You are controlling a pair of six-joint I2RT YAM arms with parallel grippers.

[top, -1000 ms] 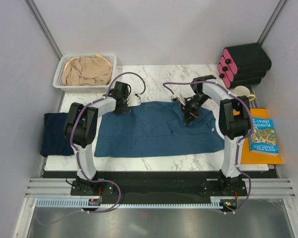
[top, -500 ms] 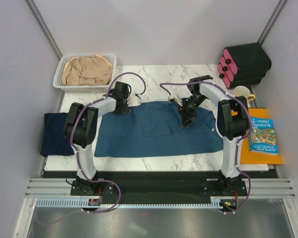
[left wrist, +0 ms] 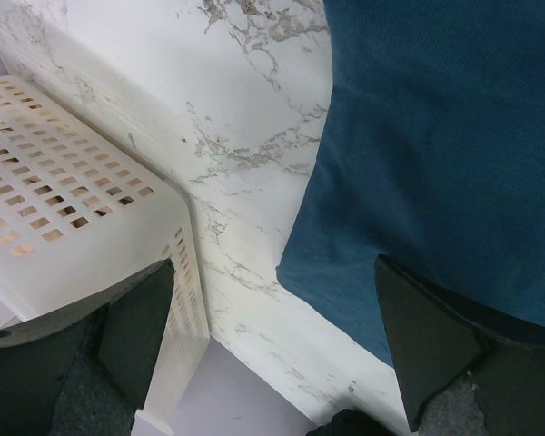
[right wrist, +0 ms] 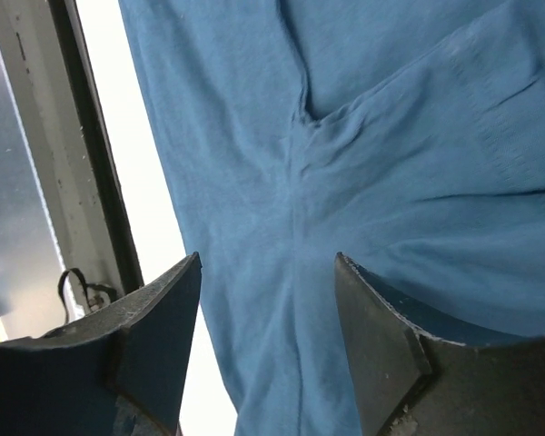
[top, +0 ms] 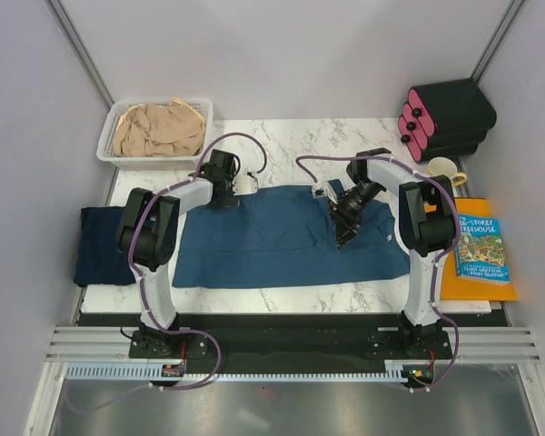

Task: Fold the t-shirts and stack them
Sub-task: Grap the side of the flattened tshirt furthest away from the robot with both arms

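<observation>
The teal-blue fabric t-shirt (top: 282, 241) lies flat on the white marble tabletop (top: 291, 136). It fills the middle of the overhead view, with its long axis running from the left of the frame to the right.

The right claw (top: 342, 234) hangs over the shirt's right-hand third. Its wrist view shows both fingers (right wrist: 154, 345) spread apart with nothing between them. Below is only blue cloth, where a sleeve seam meets the body in a small pucker, so this claw is released and gripping nothing.

The left claw (top: 223, 191) sits at the shirt's upper left corner, by the far edge. In its own view the jaws stand wide apart over the cloth's corner, with bare marble beside it. It too holds nothing.

The dark navy t-shirt (top: 104, 245) lies at the left edge of the tabletop, well apart from both claws. The beige-tan t-shirt (top: 159, 132) is bunched in the white slotted plastic basket (top: 109, 150) at the upper left, near the left claw.

The coming move likely turns on that left-to-right axis. The right arm is nearer the sleeve end and the left arm nearer the opposite end. Each claw already has cloth directly beneath it, so a short descent and pinch would probably be enough to take hold for a fold.
</observation>
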